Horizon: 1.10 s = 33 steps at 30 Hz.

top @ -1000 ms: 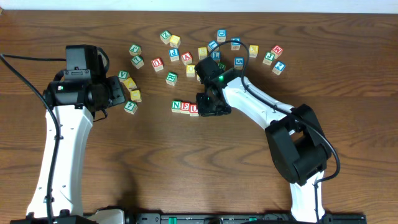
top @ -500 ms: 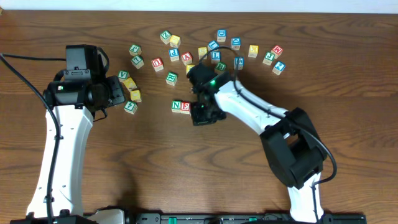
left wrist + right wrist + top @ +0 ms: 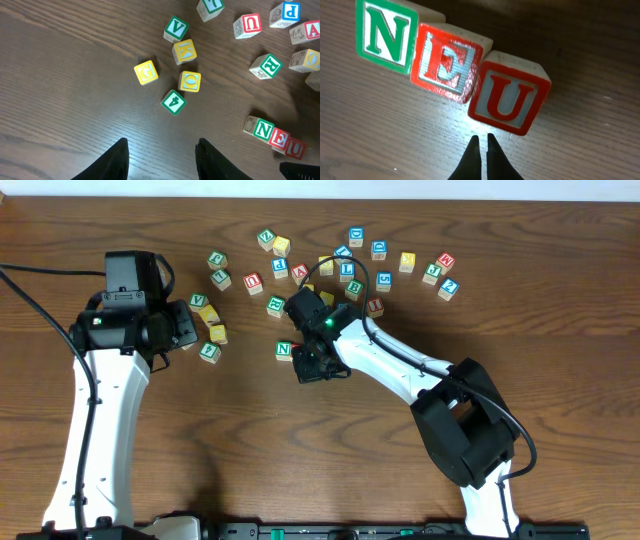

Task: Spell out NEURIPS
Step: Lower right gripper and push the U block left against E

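Beside the right gripper (image 3: 481,150), blocks N (image 3: 385,35), E (image 3: 445,62) and U (image 3: 507,97) form a row; four letters remain. Its jaws together, empty; left gripper (image 3: 161,160) jaws apart.

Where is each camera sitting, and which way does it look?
Overhead: above the table, looking straight down; both arms show, with the left gripper and the right gripper.
Left wrist: on the left arm, looking down at the table; its two open fingers show at the bottom.
Right wrist: close above the cubes; its shut fingertips show at the bottom.
Shared: both wrist views show the N cube, E cube and U cube in a row.
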### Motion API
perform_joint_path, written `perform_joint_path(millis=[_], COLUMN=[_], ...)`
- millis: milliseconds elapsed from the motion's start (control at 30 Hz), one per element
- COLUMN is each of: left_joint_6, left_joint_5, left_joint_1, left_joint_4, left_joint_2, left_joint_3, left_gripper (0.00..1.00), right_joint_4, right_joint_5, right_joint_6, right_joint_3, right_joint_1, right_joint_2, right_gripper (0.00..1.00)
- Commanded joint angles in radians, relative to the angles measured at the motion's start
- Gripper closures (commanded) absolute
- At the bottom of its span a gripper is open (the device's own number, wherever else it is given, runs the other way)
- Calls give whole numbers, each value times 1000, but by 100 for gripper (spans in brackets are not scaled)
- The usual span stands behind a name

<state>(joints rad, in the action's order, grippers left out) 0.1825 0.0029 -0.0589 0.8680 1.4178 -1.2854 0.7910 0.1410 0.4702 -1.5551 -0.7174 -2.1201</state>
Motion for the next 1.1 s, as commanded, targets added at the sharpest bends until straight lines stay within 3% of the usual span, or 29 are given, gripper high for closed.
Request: perform_joint_path(millis=[0, 1067], left_joint_6=[-6, -6], left_joint_5=[-16, -16], left_joint_1=[-3, -3], left_joint_4=[-2, -6], left_joint_2=[6, 6], left_joint_3=[-7, -7], left_gripper=[57, 57], right_joint_4=[-3, -52], right_joint_5=[-19, -46], right_joint_6=[16, 16], right_joint_3=[4, 4], right_joint_1=[-9, -8], right_joint_2=[-2, -10], right_gripper=[99, 98])
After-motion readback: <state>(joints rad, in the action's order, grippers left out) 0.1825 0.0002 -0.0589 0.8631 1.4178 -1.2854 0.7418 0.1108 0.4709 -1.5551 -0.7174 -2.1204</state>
